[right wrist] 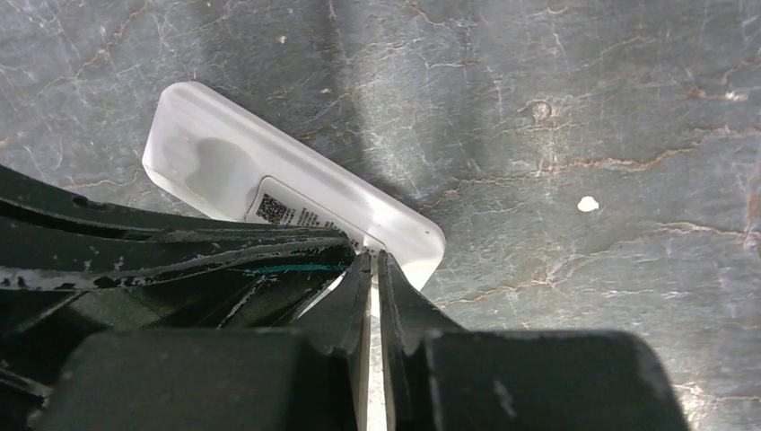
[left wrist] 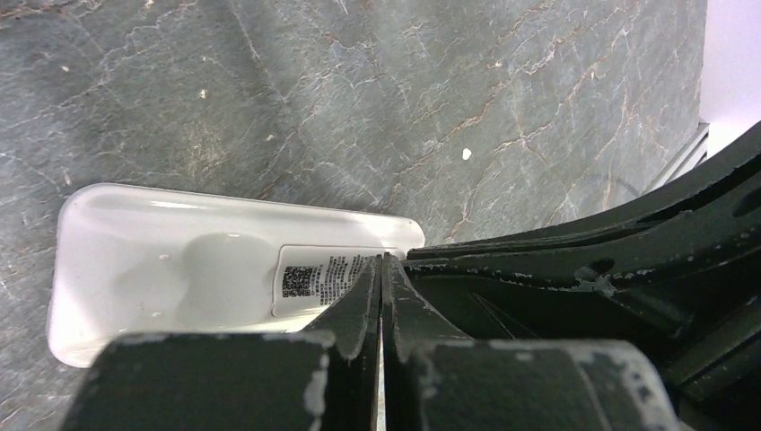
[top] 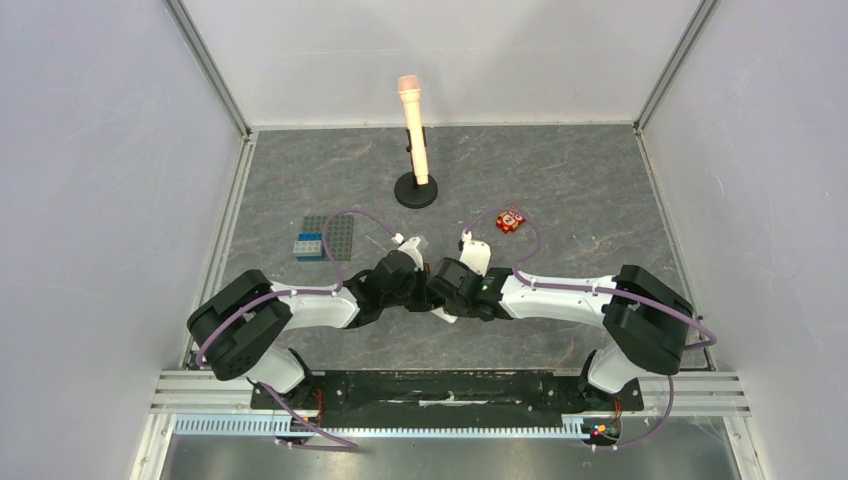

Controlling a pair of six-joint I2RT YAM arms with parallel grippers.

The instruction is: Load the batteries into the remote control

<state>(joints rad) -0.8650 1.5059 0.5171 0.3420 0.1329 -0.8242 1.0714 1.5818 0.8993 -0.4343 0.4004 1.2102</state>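
Note:
The white remote control (left wrist: 179, 269) lies back up on the stone-patterned table, with a QR-code label (left wrist: 310, 280) showing. It also shows in the right wrist view (right wrist: 224, 166). In the top view it is partly hidden under the two grippers. My left gripper (left wrist: 381, 262) is shut, its tips resting at the remote's label end. My right gripper (right wrist: 372, 258) is shut too, its tips at the same end of the remote, facing the left gripper (top: 418, 282). The two meet tip to tip at the table's centre. No blue batteries are visible in any view.
A pink rod on a black round base (top: 415, 135) stands at the back centre. A grey studded plate with a blue brick (top: 322, 238) lies at the left. A small red block (top: 510, 221) lies to the right of centre. White walls enclose the table.

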